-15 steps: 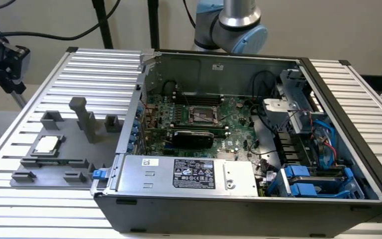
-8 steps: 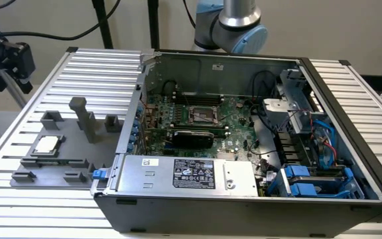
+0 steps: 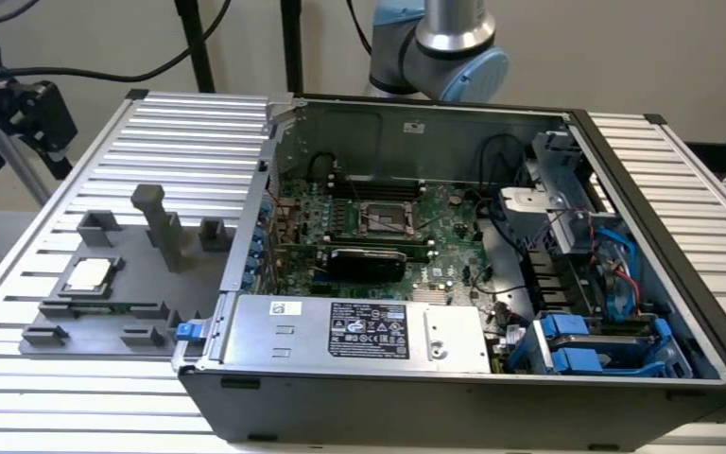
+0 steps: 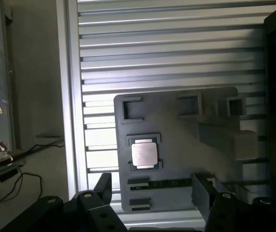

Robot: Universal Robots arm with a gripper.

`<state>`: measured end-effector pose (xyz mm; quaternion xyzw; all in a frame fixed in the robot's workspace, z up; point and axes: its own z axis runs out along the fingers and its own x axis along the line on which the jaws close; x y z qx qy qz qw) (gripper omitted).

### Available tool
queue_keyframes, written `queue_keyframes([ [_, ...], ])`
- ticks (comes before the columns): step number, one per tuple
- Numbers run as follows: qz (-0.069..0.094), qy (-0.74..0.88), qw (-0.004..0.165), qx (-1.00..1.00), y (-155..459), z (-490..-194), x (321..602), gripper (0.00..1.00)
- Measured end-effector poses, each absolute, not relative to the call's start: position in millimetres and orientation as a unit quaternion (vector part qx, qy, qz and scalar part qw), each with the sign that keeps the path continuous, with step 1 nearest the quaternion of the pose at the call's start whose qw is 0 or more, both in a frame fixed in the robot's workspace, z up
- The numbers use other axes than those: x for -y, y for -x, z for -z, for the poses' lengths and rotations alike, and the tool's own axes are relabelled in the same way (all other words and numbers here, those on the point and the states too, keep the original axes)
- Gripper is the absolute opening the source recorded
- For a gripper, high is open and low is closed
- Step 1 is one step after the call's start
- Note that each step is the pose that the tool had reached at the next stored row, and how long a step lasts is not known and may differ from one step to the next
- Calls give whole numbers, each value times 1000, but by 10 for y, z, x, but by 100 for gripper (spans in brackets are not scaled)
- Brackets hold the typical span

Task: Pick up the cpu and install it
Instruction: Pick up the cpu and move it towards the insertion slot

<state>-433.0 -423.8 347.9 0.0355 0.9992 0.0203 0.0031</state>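
Gripper (image 4: 151,186) is hanging empty, fingers spread apart, facing the cpu (image 4: 144,155), which is lying in the grey fixture plate (image 4: 176,123) at nine o'clock from the computer case (image 3: 464,407) in the exterior view. Light, stiff and likely fragile underneath, it is probably best held by opposite edges.

cpu (image 4: 144,154): silvery metal top | fixture (image 4: 176,128): matt grey, likely plastic | table (image 4: 167,48): ribbed metal

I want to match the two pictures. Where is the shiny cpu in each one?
Exterior view: cpu in the grey fixture, at the exterior view's left, beside the case.
Wrist view: cpu in the same fixture's pocket.
Shared landmark: the fixture's tall post.
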Motion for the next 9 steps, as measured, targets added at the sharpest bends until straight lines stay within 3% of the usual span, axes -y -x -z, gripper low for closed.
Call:
queue_keyframes([
  [9, -20, -36, 3, -999, 4333, -3316, 4224, 77],
])
